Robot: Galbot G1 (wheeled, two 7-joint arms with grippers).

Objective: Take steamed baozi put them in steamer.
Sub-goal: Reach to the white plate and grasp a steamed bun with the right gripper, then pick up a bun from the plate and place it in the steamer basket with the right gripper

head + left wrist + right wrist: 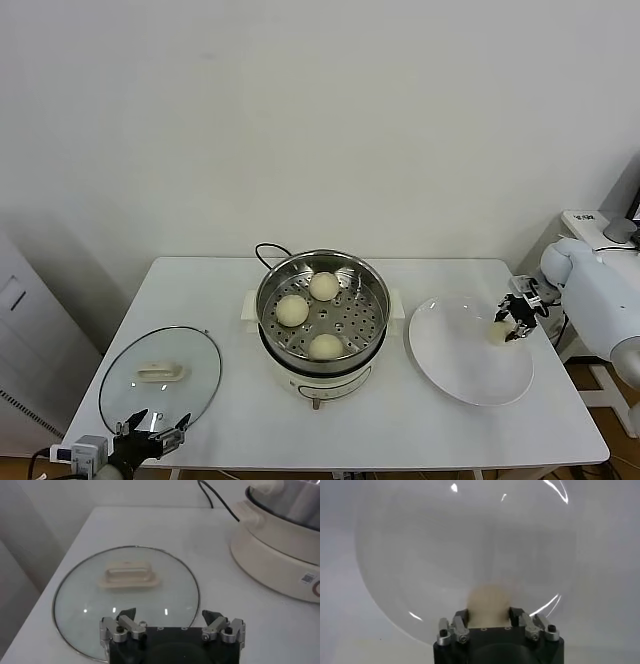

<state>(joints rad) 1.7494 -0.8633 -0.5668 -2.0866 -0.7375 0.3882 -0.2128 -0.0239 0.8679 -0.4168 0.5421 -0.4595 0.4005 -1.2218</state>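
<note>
The steamer (356, 318), a shiny perforated basket on a cream cooker base, stands at mid-table and holds three pale baozi (323, 286), (292, 310), (325, 346). My right gripper (510, 325) is over the right part of the white plate (460, 365), shut on the fourth baozi (497, 333). In the right wrist view the bun (489, 600) sits between the fingers of the gripper (489, 614), over the plate (445, 555). I cannot tell whether it touches the plate. My left gripper (155, 422) is open and empty at the front left edge.
A round glass lid (160, 378) with a cream handle lies flat at the front left, just ahead of the left gripper (170, 615); it also shows in the left wrist view (125, 592). The cooker base (280, 555) is beside it. A black cord (268, 250) runs behind the steamer.
</note>
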